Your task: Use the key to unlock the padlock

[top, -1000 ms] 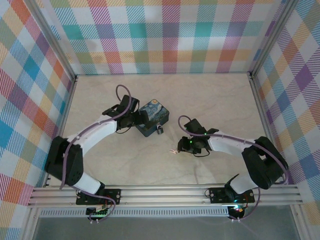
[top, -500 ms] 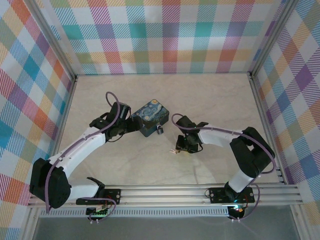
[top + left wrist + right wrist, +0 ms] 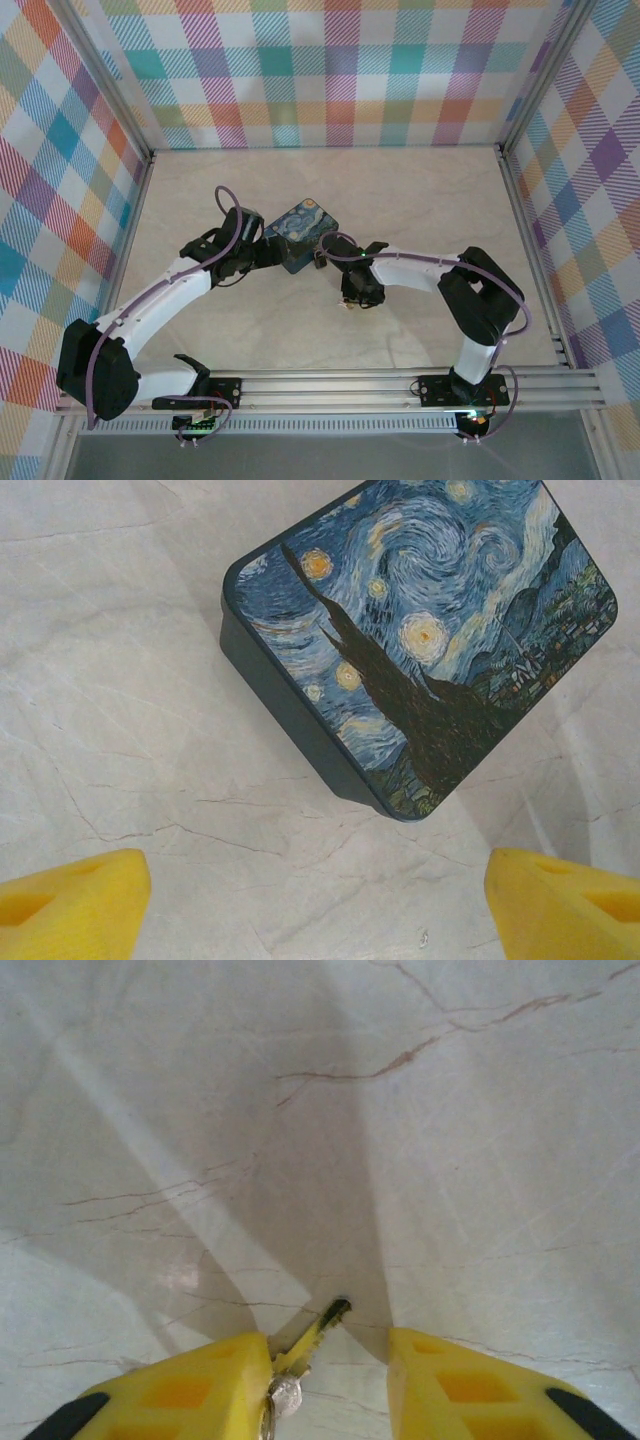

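Now | right tool [image 3: 328, 1352]: fingers [image 3: 200, 1385] half spread, pinching nothing | key [image 3: 312, 1336]: on table [image 3: 450, 1110] between these fingers, close against one | padlock [image 3: 320, 261]: on painted box [image 3: 420, 640] side, near right tool | left tool [image 3: 318, 905]: spread wide, painted box just ahead

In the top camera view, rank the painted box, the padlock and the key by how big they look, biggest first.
1. painted box: clearly the largest.
2. padlock, 3. key: both are small from up here, but the padlock looks bigger.
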`<action>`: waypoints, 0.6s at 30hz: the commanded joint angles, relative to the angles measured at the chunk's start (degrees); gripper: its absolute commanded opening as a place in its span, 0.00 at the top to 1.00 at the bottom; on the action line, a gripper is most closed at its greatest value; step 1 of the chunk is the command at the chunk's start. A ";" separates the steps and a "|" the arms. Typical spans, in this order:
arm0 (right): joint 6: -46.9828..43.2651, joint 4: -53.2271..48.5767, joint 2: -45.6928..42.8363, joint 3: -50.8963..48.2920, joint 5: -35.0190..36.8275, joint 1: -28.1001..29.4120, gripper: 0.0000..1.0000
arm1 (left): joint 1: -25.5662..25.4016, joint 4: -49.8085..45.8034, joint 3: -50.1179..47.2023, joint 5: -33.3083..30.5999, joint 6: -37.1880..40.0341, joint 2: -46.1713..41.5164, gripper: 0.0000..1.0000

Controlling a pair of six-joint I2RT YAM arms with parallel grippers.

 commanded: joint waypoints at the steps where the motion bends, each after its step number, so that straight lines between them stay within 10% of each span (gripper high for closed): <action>1: 2.48 7.63 3.33 0.81 -5.62 2.33 0.63 | -0.67 -0.39 -0.72 -0.29 1.16 -2.06 0.13; 18: 1.74 4.49 3.94 2.87 -3.51 3.56 0.63 | -0.67 -0.30 -1.40 0.43 0.70 -3.07 0.13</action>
